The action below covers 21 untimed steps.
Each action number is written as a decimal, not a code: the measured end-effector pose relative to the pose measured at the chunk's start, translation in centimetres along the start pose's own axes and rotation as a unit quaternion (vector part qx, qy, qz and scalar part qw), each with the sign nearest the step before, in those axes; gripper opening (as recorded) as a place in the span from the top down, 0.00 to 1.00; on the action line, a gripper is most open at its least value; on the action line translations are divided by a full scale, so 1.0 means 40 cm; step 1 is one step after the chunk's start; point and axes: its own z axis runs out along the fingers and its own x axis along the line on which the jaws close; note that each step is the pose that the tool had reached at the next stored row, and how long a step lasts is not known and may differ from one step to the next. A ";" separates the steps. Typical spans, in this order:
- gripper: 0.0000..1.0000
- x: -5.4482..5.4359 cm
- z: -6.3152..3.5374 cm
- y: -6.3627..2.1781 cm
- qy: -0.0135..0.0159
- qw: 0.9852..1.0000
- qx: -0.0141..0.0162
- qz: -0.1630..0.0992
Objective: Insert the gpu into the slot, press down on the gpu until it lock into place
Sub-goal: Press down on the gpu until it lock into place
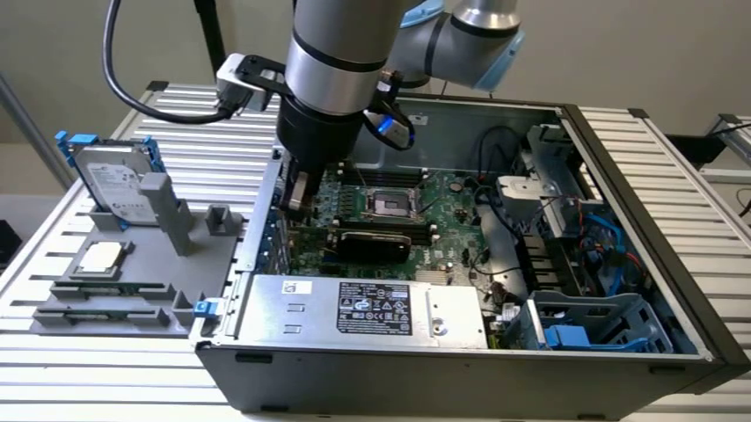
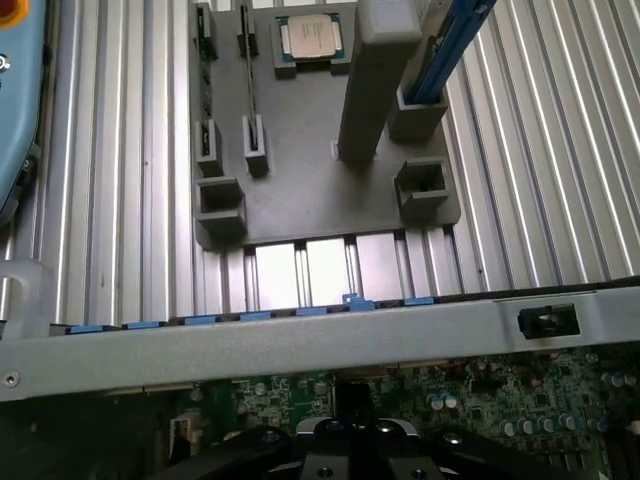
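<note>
Scene: open dark-grey metal computer case [image 1: 470, 382] lying on its side on the ribbed aluminium worktop [image 1: 105, 387].

Arm: silver-and-black robot arm comes down into the case beside the wall on the exterior view's left. The gripper [image 1: 302, 204] is low over the green motherboard [image 1: 452, 198], just inside that wall.

Jaws: closed, fingers brought together. In the wrist view the black gripper [image 2: 350, 435] hangs over the green board close to the case wall, and nothing can be made out between the jaws (the tips themselves are dark against a dark background, so contact with the board or the card cannot be judged).

Task item: the gpu, a thin black rectangular card with a green board edge [image 1: 373, 243], sits inside the case on the motherboard, lengthways across it, between the square silver processor socket [image 1: 388, 204] and the silver power-supply box with a printed label [image 1: 364, 308]. The gripper is near the card's end that faces the case wall; touching or apart, I cannot tell.

Outside the case, against the same wall: a grey plastic fixture tray [image 1: 118, 303] [image 2: 300, 190] carrying a silver hard drive with blue clips [image 1: 112, 180], stood upright, and a square silver processor chip [image 1: 100, 257] [image 2: 310, 38].
</note>
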 end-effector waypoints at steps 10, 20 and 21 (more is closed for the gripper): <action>0.89 0.002 0.000 0.000 -0.006 1.000 -0.002 0.024; 0.89 0.005 -0.003 -0.010 -0.006 1.000 -0.005 0.026; 0.89 0.005 -0.003 -0.010 -0.006 1.000 -0.005 0.026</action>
